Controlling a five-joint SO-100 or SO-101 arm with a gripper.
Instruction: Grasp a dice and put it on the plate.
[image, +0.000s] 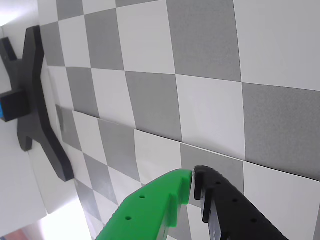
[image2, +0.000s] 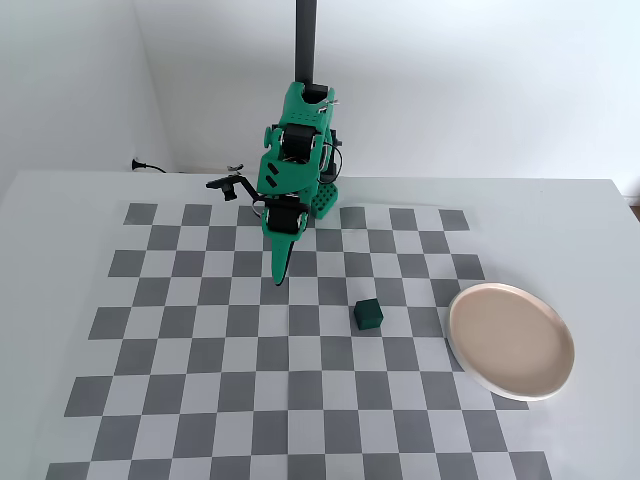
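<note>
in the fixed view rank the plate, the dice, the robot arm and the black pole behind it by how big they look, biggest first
1. Robot arm, though it stands taller and farther from the camera, so its lead over the plate is unsure.
2. Plate.
3. Black pole, only partly in frame.
4. Dice, clearly smallest.

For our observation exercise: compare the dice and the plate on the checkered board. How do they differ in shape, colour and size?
The dice is a cube; the plate is round and shallow. The dice is dark green; the plate is beige-pink with a pale rim. The dice covers about one checker square; the plate spans several. Both rest on the checkered mat, apart from each other and from the end effector; the plate is empty.
</note>
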